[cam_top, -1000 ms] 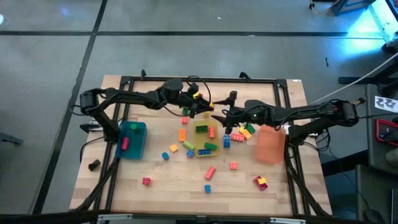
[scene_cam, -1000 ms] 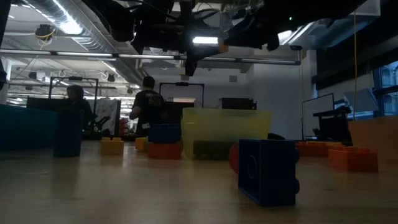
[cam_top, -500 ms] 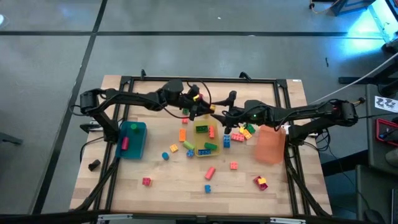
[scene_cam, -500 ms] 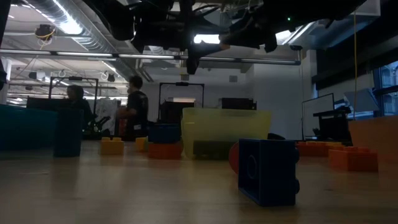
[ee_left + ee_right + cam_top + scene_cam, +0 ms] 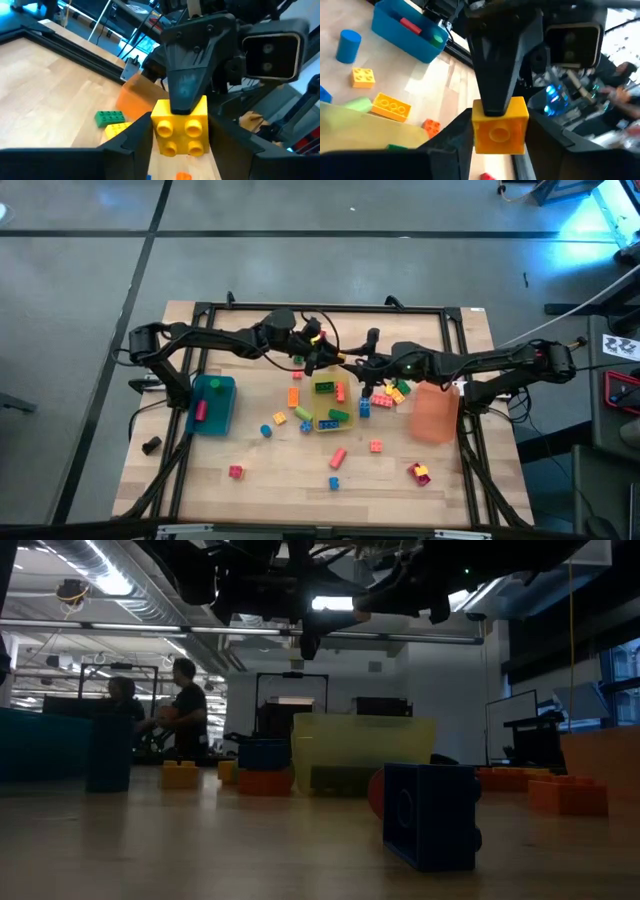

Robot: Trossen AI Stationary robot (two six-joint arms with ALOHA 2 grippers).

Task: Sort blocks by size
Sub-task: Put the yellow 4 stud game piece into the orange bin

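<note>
A yellow four-stud block (image 5: 182,130) hangs in the air between my two grippers, which meet tip to tip over the table's middle, just beyond the far rim of the yellow bin (image 5: 327,418). My left gripper (image 5: 328,357) reaches in from the left and my right gripper (image 5: 347,363) from the right. Each wrist view shows the block (image 5: 500,131) between that arm's own fingers, with one finger of the other gripper lying over its top. From above, the block shows between the gripper tips. Many other blocks lie loose on the table. My left gripper has the yellow block between its two fingers, one on each side wall (image 5: 156,136). The fingers come level from the table's left. The block is lifted clear, its studs turned toward my left wrist. My right gripper pinches the same block by two opposite side walls (image 5: 477,134). Its fingers come level from the table's right, crosswise to the left gripper's fingers. The block's hollow underside faces my right wrist, clear of the table.
A blue bin (image 5: 212,408) stands at the left, an orange bin (image 5: 435,415) at the right. Loose blocks (image 5: 385,393) lie by the orange bin and toward the near edge (image 5: 337,457) (image 5: 236,471) (image 5: 417,471). People (image 5: 185,710) move in the room behind.
My right gripper has closed onto the block held by my left gripper. In the low view the block showed beside the arms a second ago and is now covered by them.
</note>
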